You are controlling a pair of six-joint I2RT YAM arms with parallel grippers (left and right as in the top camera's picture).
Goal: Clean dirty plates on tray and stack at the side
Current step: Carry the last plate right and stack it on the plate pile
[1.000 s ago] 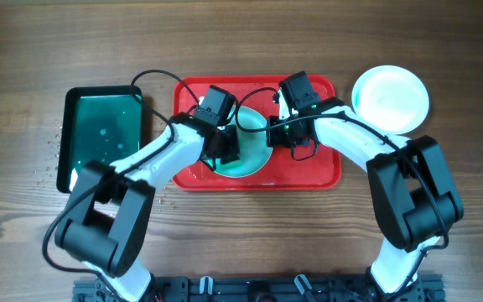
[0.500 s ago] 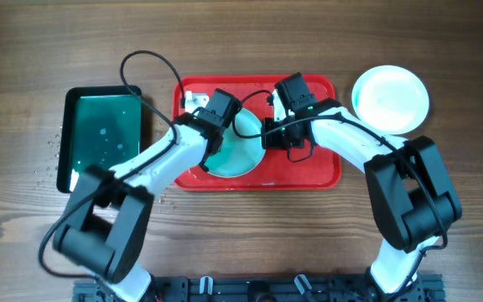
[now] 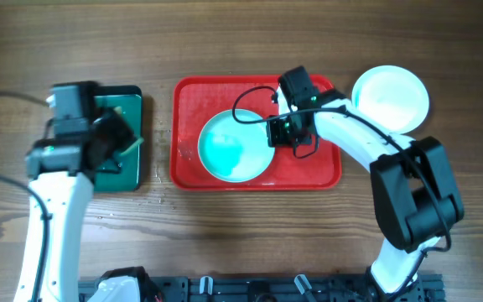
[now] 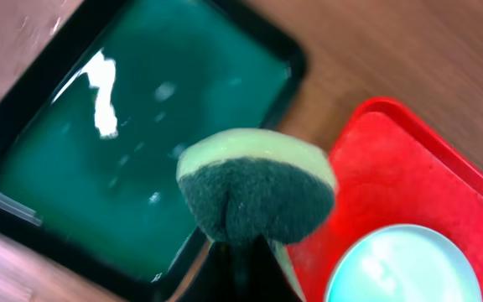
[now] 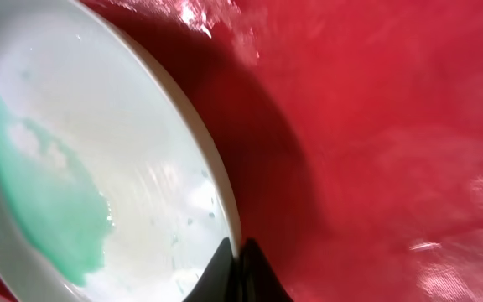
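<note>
A pale turquoise plate point(image 3: 235, 147) with a teal smear lies in the red tray point(image 3: 189, 96). My right gripper point(image 3: 277, 134) is shut on its right rim. In the right wrist view the fingers point(image 5: 235, 270) pinch the plate's rim point(image 5: 221, 189) over the red tray point(image 5: 376, 126). My left gripper point(image 3: 117, 141) is over the dark green tray point(image 3: 80, 126), shut on a sponge point(image 4: 257, 193) with a yellow top and a dark scouring face. Its fingers point(image 4: 243, 247) show in the left wrist view. A whitish plate point(image 3: 391, 99) sits on the table right of the tray.
The green tray point(image 4: 132, 143) holds a shallow film of liquid. Water drops lie on the wood left of it. The red tray point(image 4: 392, 159) is wet. Cables loop above the right arm. Whether the right-hand plate is one or a stack cannot be told.
My left arm has swung left from the plate to over the green tray, taking the sponge with it. The right gripper stays on the plate's rim.
</note>
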